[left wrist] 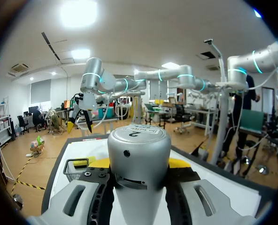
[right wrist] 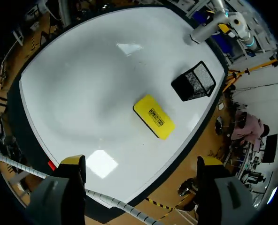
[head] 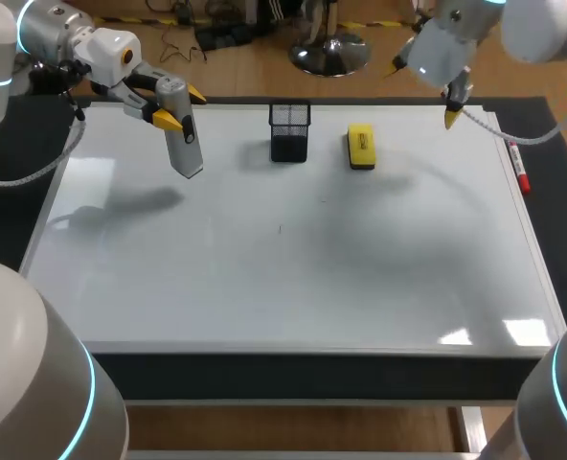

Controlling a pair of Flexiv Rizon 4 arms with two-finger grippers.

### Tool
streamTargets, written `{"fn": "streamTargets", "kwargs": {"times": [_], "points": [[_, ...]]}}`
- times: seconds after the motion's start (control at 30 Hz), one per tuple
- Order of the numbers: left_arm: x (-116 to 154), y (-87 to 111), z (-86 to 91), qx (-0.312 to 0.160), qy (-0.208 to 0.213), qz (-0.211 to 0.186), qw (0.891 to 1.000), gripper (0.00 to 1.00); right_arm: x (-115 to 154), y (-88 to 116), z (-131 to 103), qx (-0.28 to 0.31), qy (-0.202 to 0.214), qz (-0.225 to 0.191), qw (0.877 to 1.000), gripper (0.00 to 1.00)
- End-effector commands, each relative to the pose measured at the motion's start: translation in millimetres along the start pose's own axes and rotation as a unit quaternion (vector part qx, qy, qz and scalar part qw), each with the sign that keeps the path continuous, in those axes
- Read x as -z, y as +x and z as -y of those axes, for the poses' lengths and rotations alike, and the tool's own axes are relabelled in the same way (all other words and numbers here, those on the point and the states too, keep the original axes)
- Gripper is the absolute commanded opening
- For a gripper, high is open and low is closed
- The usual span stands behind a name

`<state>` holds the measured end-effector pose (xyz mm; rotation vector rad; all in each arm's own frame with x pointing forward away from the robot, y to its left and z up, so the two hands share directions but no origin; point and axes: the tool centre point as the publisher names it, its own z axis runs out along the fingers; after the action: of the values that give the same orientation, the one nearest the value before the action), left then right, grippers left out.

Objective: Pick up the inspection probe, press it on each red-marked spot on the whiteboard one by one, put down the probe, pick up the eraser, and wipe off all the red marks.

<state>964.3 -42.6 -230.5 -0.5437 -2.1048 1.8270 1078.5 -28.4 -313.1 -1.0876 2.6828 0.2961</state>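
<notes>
Here, the left gripper clamps the grey inspection probe above the whiteboard's far left corner. The right gripper hangs open over the far right corner. The yellow eraser lies near the far edge.

The probe hides much of the left end effector, and its own near end is in full view.

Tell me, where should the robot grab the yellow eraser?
By its two long sides, near the middle, coming straight down from above. The eraser lies flat on the whiteboard, so only its top and sides are free, and its short way looks narrow enough to fit between the fingers of the open right gripper. The mesh basket stands apart, leaving room.
</notes>
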Motion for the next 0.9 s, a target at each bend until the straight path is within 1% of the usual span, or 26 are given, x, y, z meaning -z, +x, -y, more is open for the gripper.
{"fn": "streamTargets", "kwargs": {"times": [0.03, 0.07, 0.2, 0.3, 0.33, 0.9], "points": [[1, -0.7, 0.5, 0.000, 0.001, -0.002, 1.000, 0.00, 23, 10, -1, -0.013, -0.009, 0.030, 0.999, 1.00], [1, -0.7, 0.5, 0.000, 0.001, -0.002, 1.000, 0.00, 27, 11, -2, -0.015, -0.014, 0.045, 0.999, 1.00], [1, -0.7, 0.5, 0.000, 0.001, -0.002, 1.000, 0.00, 40, 13, -5, -0.023, -0.021, 0.067, 0.997, 1.00], [1, -0.7, 0.5, 0.000, 0.001, -0.002, 1.000, 0.00, 47, 14, -11, -0.025, -0.021, 0.069, 0.997, 1.00], [1, -0.7, 0.5, 0.000, 0.001, -0.002, 1.000, 0.00, 48, 15, -11, -0.030, -0.016, 0.056, 0.998, 1.00], [1, -0.7, 0.5, 0.000, 0.001, -0.002, 1.000, 0.00, 48, 15, -11, -0.030, -0.016, 0.056, 0.998, 1.00]]}}
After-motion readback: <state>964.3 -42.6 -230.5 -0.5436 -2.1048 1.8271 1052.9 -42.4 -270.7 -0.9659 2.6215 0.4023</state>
